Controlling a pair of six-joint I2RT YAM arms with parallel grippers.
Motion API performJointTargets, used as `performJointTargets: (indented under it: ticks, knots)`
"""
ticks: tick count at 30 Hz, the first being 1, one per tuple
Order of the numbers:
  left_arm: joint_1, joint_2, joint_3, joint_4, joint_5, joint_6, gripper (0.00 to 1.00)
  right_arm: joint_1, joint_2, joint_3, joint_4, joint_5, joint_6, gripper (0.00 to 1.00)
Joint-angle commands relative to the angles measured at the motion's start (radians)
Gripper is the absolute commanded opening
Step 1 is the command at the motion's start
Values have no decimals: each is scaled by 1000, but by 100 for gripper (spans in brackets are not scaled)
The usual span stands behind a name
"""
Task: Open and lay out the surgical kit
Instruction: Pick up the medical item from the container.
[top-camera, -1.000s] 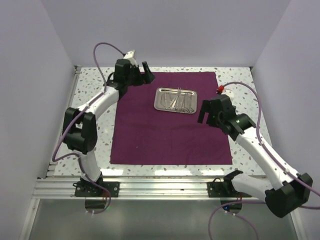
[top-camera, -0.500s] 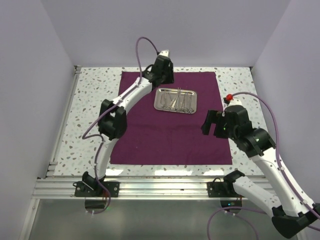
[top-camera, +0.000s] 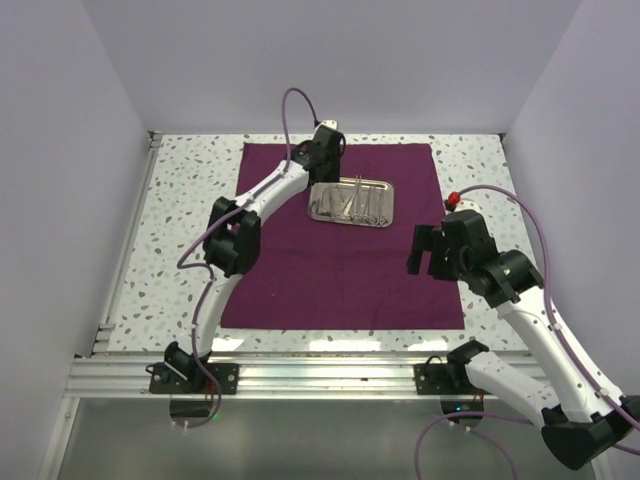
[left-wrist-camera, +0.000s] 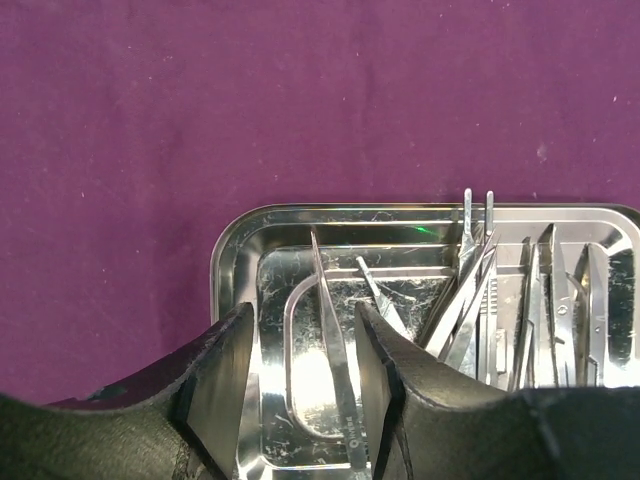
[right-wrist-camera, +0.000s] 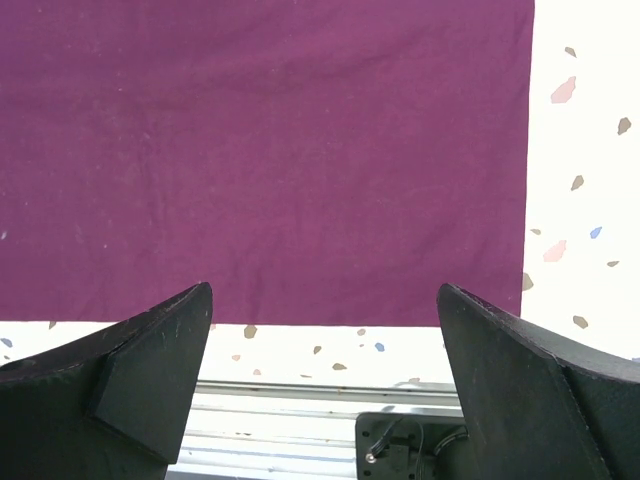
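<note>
Top view, kit: the cloth wrap (top-camera: 340, 270) lies spread flat on the desk (top-camera: 180, 220). The steel tray (top-camera: 391, 203) sits on its far half, leaving bare cloth for laying out.
Top view, arms: the left claw (top-camera: 320, 175) is at the tray's left end. The right claw (top-camera: 427, 262) hangs at the wrap's right edge, likely keeping clear.
Left wrist: the claw is part-open and straddles one pair of tweezers (left-wrist-camera: 335, 380) without pinching, probably lining up a pick. The other instruments (left-wrist-camera: 500, 300) overlap and are cut off, so scissors and forceps cannot be told apart.
Right wrist: the claw is spread wide and empty over the wrap's near right corner. The tray is out of view.
</note>
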Motion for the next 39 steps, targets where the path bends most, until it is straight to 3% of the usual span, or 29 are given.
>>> performJointTargets:
  ticks: [1,12,21,26,33,36,39]
  knots:
    - [3,20,-10,40,-11,49,49,0,15,1,7,20,22,98]
    - [2,104,10,45,26,35,47,0,70,29,7,38,11,98]
    - [2,127,25,23,13,38,2,1,83,27,10,40,-18,98]
    - [2,104,46,-1,9,46,0,1,95,24,41,23,-32,98]
    - [2,-101,54,11,-3,54,0,1,113,35,93,-22,-44,98]
    - [2,-221,-35,-32,-37,37,0,1,133,50,119,-37,-55,98]
    - [2,-376,-244,-54,-69,-6,0,0,156,61,148,-55,-76,98]
